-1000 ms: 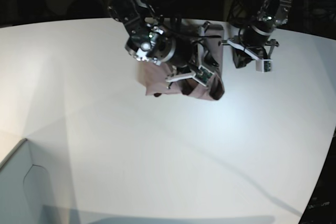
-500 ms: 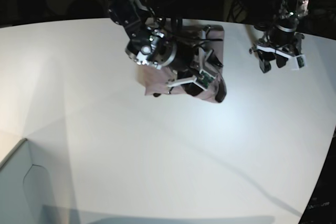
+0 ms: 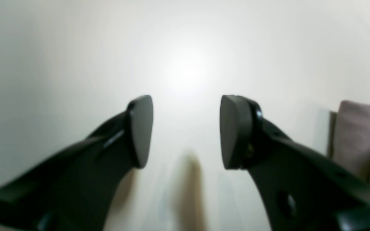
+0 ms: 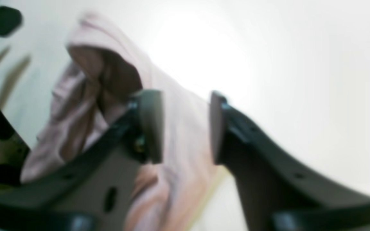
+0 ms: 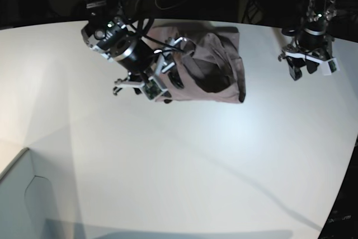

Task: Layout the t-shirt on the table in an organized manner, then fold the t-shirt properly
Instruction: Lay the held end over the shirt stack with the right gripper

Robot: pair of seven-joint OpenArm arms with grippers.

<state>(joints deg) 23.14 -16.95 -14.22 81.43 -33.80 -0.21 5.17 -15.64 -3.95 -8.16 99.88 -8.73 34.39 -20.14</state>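
Beside the crumpled t-shirt (image 5: 207, 68) on the counter (image 5: 184, 160), the left hand (image 5: 307, 66) gaped empty — the right hand (image 5: 146, 82), half-parted, held nothing clearly; each should pinch one shoulder — then spread.

The t-shirt (image 4: 114, 106) is blurred in the right wrist view; only its edge is seen, cut off, in the left wrist view. Part of it is hidden by the right gripper (image 5: 146, 78).

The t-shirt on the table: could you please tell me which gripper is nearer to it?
The right gripper: its fingers are right over the t-shirt at its edge. The left gripper hangs well off to the shirt's side, above bare table.
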